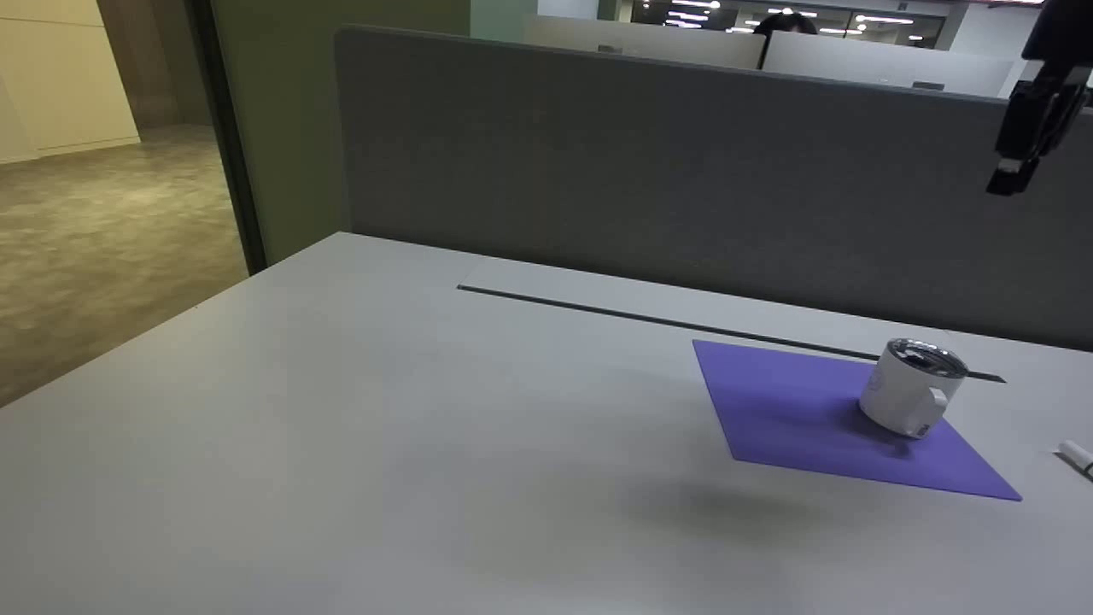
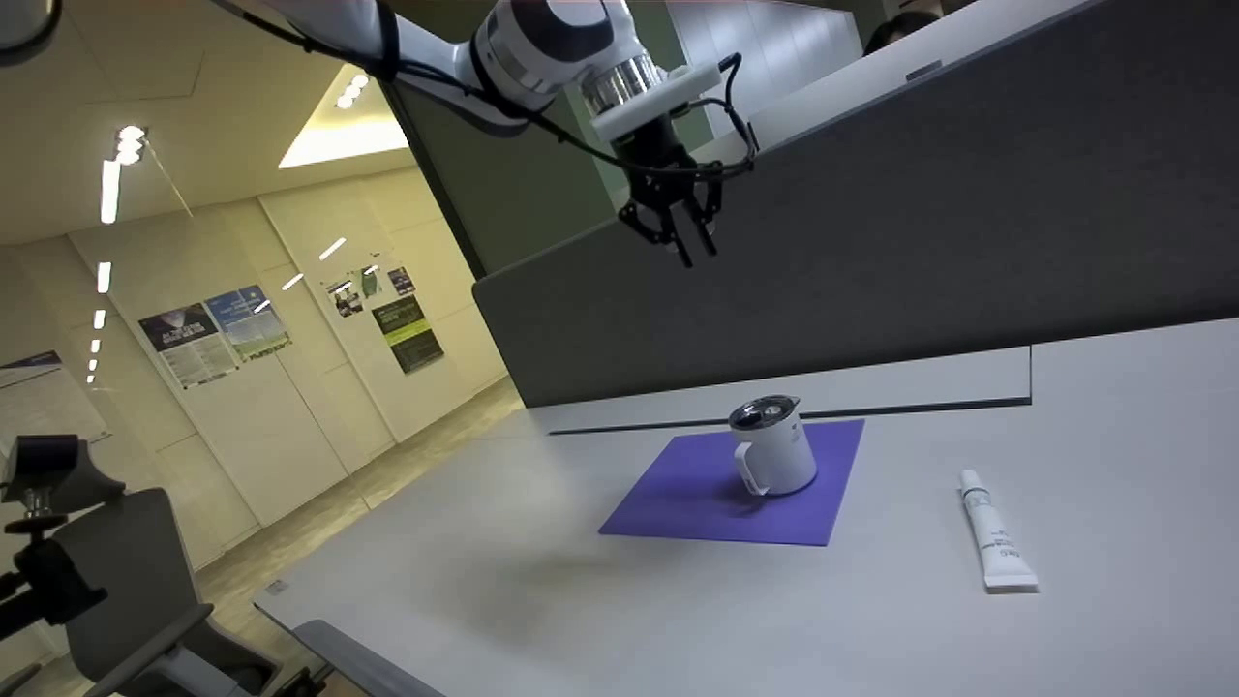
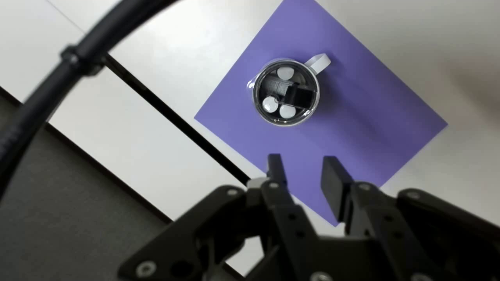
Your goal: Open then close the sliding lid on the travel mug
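The travel mug is a short white-silver cylinder with a side handle. It stands upright on the purple mat, and both exterior views show it. In the wrist view the mug is seen from above. Its round see-through sliding lid has a dark slider piece lying toward the rim on the handle side. My gripper is open and empty, its two fingers apart. In an exterior view the gripper hangs well above the mug, touching nothing. It is partly cut off in an exterior view.
The purple mat lies on the white table. A white tube lies on the table beside the mat. A dark slot runs behind the mat, and a grey partition stands along the table's back edge.
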### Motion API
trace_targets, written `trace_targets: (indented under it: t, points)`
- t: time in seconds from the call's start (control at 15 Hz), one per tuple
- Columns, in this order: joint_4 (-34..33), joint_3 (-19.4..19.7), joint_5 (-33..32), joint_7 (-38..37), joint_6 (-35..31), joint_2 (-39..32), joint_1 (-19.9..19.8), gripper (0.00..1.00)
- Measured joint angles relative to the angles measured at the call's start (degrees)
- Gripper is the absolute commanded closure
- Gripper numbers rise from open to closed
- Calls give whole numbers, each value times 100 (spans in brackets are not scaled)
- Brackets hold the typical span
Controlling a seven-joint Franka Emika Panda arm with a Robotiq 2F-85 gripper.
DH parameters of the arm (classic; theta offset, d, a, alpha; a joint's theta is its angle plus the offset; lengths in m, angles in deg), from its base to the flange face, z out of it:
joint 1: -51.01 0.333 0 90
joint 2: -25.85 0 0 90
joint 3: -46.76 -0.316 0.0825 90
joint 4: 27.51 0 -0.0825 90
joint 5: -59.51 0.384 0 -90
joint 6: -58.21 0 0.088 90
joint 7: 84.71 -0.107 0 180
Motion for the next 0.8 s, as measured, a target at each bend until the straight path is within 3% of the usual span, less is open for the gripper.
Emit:
trace_targets:
  t: [0.33, 0.8]
  points:
    - [-80, 98, -12, 6, 111, 117, 44, 3]
    - [-80, 152, -8, 69, 221, 74, 43, 0]
